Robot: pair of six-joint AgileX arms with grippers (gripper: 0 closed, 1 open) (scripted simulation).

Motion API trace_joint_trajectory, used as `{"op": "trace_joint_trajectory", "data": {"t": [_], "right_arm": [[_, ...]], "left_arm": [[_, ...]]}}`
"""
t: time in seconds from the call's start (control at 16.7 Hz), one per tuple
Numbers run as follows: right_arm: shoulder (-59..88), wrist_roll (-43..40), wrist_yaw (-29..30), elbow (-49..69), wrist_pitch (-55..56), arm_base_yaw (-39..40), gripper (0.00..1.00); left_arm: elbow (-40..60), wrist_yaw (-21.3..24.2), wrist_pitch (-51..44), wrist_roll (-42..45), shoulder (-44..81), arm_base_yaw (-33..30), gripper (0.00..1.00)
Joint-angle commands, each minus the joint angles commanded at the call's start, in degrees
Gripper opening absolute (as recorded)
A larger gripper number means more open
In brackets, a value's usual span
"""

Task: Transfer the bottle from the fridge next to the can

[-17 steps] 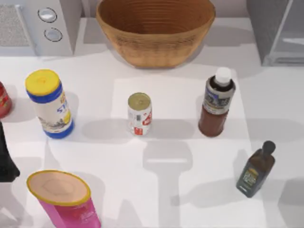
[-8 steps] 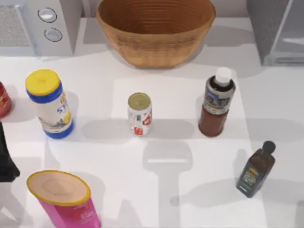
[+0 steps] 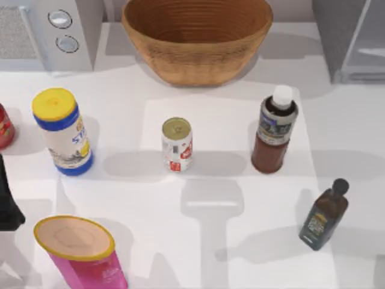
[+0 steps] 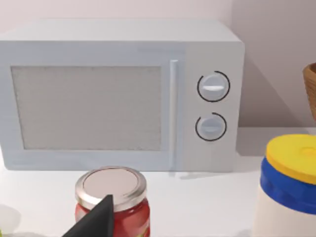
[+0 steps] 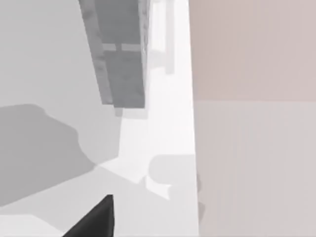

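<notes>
The white desk [image 3: 210, 241] carried everything, seen from above. The fridge [image 3: 337, 36], a dark-grey textured box with a paler glassy door panel, sat at the 1 o'clock corner, and the light-grey microwave [image 3: 78, 54] with two round knobs at 11 o'clock. A woven basket [image 3: 198, 57] stood between them at 12 o'clock. A pink canister [image 3: 90, 271] with a yellow rim leaned at 7 o'clock, and a white canister [image 3: 63, 135] with a yellow lid and blue bands stood at 9 o'clock. The bottle [image 3: 274, 135] stood upright on the desk, outside the fridge, at the can's 3 o'clock with a strip of bare desk between them; it held reddish-brown liquid under a white screw cap, a grey-blue label round its upper half, and rose taller than the can. A smaller olive-brown bottle [image 3: 322, 217] with a black stopper stood at 4 o'clock. The can [image 3: 177, 147], white and red with a dull gold top, stood near the middle. A red jar [image 3: 5, 126] touched the 9 o'clock edge. The left tool [image 4: 94, 219] hung just before that jar, the right tool [image 5: 94, 217] low over the desk near the fridge; whether either was open or closed could not be told. Against the view a second earlier, every object stood where it had been.
</notes>
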Motion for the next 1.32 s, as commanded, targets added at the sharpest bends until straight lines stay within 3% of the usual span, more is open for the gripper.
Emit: {"op": "trace_joint_trajectory", "data": {"t": [0.3, 1.02, 1.32], "right_arm": [[0.56, 9.08, 0.97, -0.16, 7.93, 5.95, 1.0], [1.55, 67.1, 9.75, -1.27, 54.89, 40.82, 1.0], [1.33, 79.17, 12.05, -1.57, 66.49, 49.86, 1.0]], "left_arm": [[0.0, 0.0, 0.0, 0.0, 0.0, 0.0, 1.0], [0.0, 0.0, 0.0, 0.0, 0.0, 0.0, 1.0], [0.0, 0.0, 0.0, 0.0, 0.0, 0.0, 1.0]]}}
